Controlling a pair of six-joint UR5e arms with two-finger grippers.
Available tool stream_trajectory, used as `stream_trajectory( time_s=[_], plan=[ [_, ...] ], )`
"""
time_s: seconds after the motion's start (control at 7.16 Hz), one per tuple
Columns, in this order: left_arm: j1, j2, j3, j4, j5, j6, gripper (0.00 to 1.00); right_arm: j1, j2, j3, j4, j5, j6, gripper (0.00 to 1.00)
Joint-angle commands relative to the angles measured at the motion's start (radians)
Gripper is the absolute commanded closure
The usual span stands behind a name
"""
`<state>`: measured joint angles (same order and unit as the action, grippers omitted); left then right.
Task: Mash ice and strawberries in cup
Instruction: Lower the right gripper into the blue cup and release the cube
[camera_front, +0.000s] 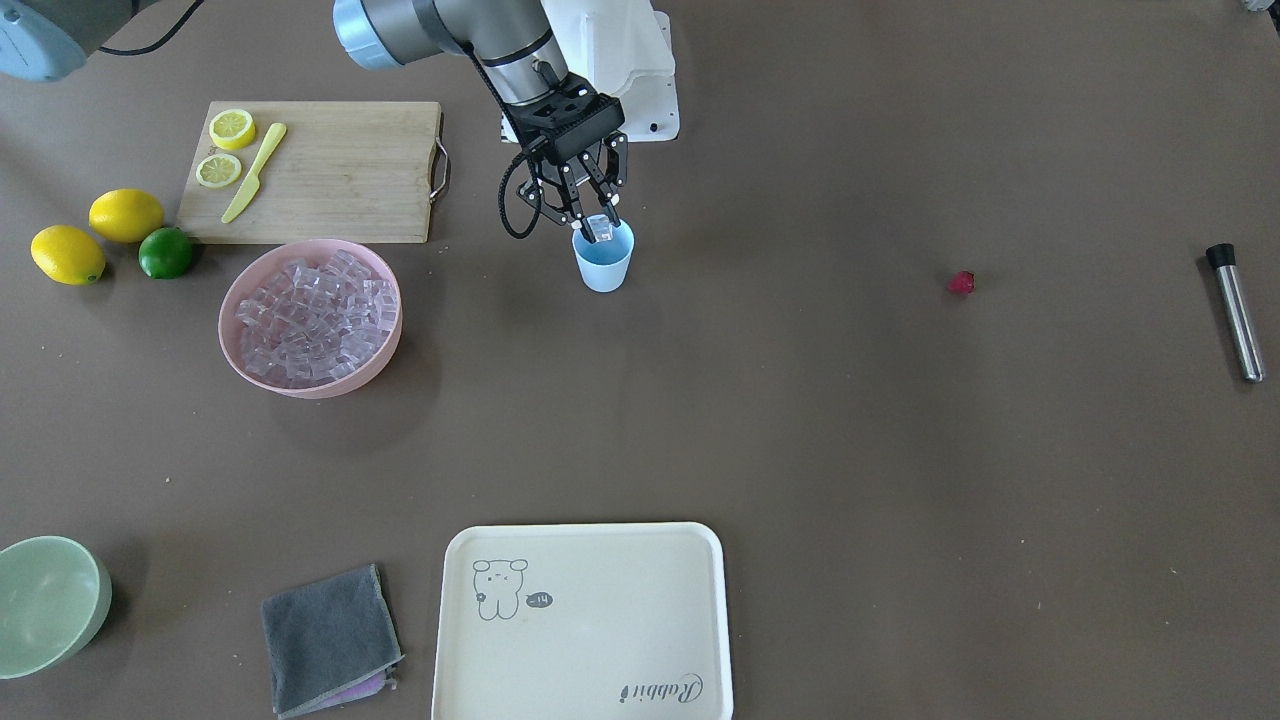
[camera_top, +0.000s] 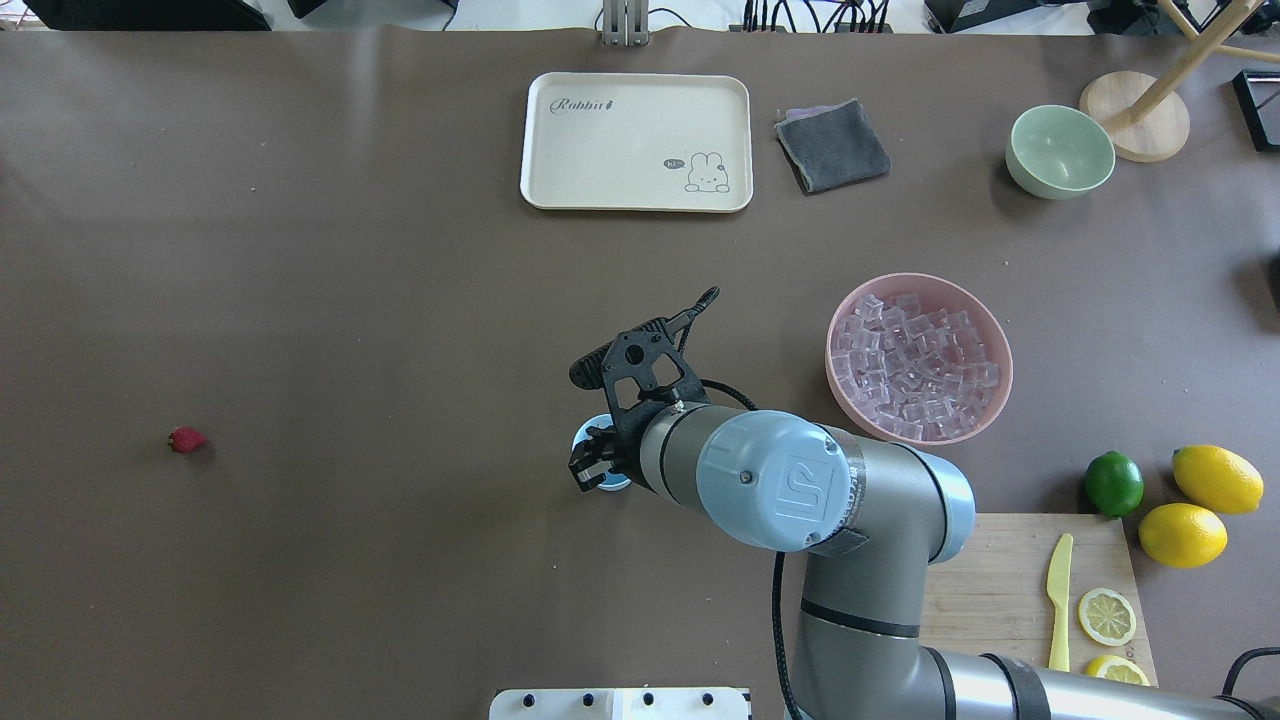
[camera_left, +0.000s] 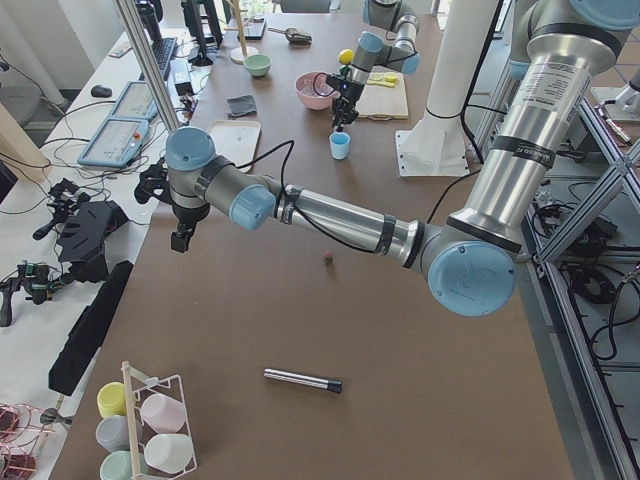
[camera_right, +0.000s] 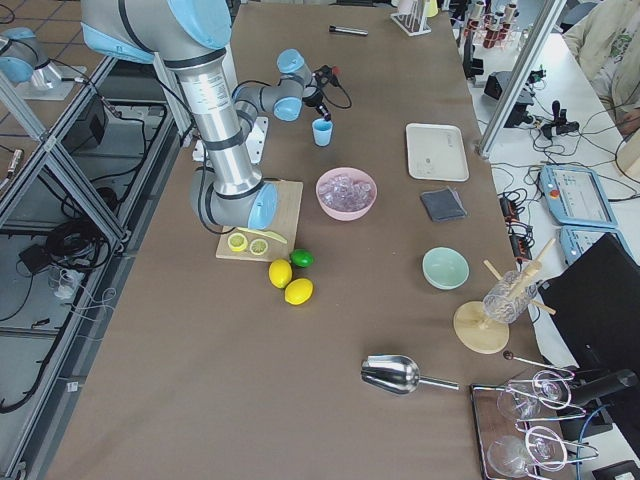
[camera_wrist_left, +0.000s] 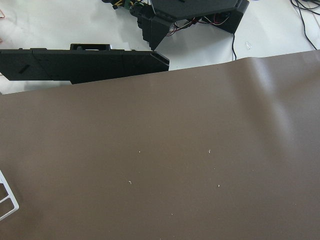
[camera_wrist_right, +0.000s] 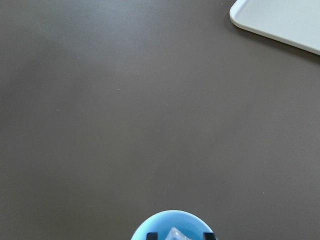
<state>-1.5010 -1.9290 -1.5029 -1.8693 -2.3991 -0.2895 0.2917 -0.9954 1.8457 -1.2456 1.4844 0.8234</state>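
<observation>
Cup (camera_front: 604, 268) between bowl (camera_front: 320, 385) and strawberry (camera_front: 961, 283), ice (camera_front: 315, 315) in bowl, tray (camera_front: 600, 620) opposite — cloth (camera_front: 330, 640) beside it

Front-facing camera: sits across the brown table (camera_front: 850, 450) from the robot and looks steeply down, robot base at top of view. Overhead camera: above the table, looks straight down. It covers the same field turned about, and both hold the cream rectangular tray (camera_front: 620, 600), the wide pink bowl (camera_front: 310, 385) and the small light blue plastic cup (camera_front: 604, 268). Two side cameras: high at the table ends, far off, looking along it; both catch the cup. Left wrist camera: close over the table edge, black bar-shaped case (camera_wrist_left: 85, 62) beyond. Right wrist camera: very close above the cup's rim, tray corner at upper right.
</observation>
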Motion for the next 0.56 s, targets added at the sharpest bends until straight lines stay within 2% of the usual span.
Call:
stream_trajectory(
  time_s=[0.0,0.14,0.42],
  plan=[
    [-0.001,0.001,0.004,-0.001,0.0,0.003,0.02,0.001,0.001,0.001,0.003,0.002,0.0,0.44],
    [0.001,0.002,0.006,-0.001,0.0,0.003,0.02,0.001,-0.002,0.0,0.023,0.0,0.0,0.0],
    [0.001,0.013,0.006,-0.005,0.0,0.004,0.02,0.004,0.0,0.003,0.026,0.0,0.0,0.0]
  ],
)
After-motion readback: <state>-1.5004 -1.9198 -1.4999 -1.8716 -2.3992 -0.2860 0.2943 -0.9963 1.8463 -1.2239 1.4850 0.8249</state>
